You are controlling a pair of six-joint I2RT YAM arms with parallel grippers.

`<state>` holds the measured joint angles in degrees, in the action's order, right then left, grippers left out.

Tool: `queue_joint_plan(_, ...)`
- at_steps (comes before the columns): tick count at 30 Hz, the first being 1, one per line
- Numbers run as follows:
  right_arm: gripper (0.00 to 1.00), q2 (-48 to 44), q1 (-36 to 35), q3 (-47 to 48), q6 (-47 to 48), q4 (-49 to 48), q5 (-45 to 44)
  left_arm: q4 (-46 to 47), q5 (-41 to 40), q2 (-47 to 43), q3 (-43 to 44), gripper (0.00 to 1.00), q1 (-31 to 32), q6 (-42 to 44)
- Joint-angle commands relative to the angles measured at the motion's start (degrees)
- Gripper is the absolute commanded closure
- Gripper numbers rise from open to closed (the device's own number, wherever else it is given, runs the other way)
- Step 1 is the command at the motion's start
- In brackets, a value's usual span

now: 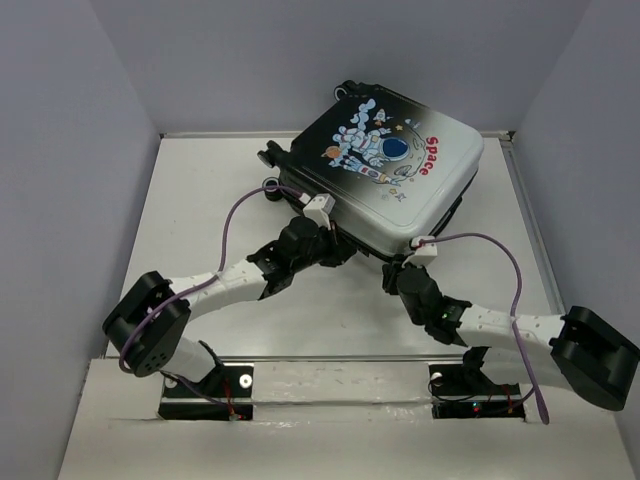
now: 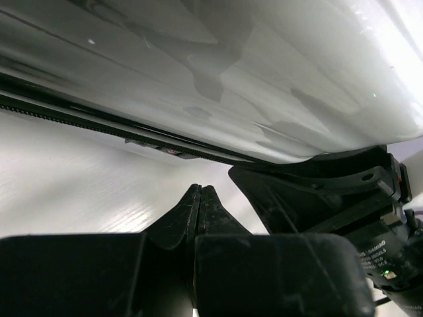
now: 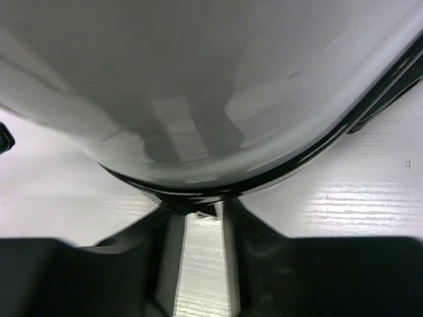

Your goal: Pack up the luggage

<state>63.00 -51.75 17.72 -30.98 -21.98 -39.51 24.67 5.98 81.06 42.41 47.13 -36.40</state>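
Two grippers sit at the near rim of the luggage [image 1: 390, 170].

The left gripper [image 2: 200, 196] has its fingers pressed flat together with nothing between them. Its tips are just short of the zip seam [image 2: 66, 117] on the near-left side.

The right gripper [image 3: 196, 211] has its jaws parted, and the bare table [image 3: 344, 198] shows through the gap. Its tips are at the rounded near corner of the shell, where the dark seam runs. A small dark nub [image 3: 177, 207] lies by one fingertip and may be a zip pull. I cannot tell whether it is pinched or only touched.

The luggage lies flat on the far middle-right of the table, turned askew. The astronaut print [image 1: 370, 150] faces up and the wheels [image 1: 348, 90] point to the far left.

Progress (judgement): the two shell halves lie together, so the lid is down. What is left looks like running the zip round and finishing the closure.

Not readable:
- How much of the seam is zipped: in the top view the arms cover the near edge, and each wrist view shows only a short stretch.
- The contents, which are hidden under the lid.
- The far rim, which is hidden behind the shell.
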Motion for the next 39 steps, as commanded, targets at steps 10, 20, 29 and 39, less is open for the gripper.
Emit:
queue_joint_plan(10, 0.93, -4.8, 0.7, -4.4, 1.6, -22.5, -3.4, 4.2, -1.9, 6.1, 9.7, 0.94, -0.4, 1.5)
queue_joint_plan(20, 0.93, 8.3, -10.3, 5.5, 4.4, -25.7, 7.6, -0.2, 4.3, 13.3, 22.9, 0.94, -0.3, 2.6)
queue_joint_plan(29, 0.93, 25.5, -10.3, 8.0, 10.9, -55.1, 6.2, -16.2, 3.5, 6.6, 28.4, 0.89, -3.8, 7.9)
queue_joint_plan(39, 0.93, 13.4, -9.8, 1.2, 4.2, -36.8, 7.9, -8.8, 15.5, -5.3, 18.2, 0.2, -27.0, -7.0)
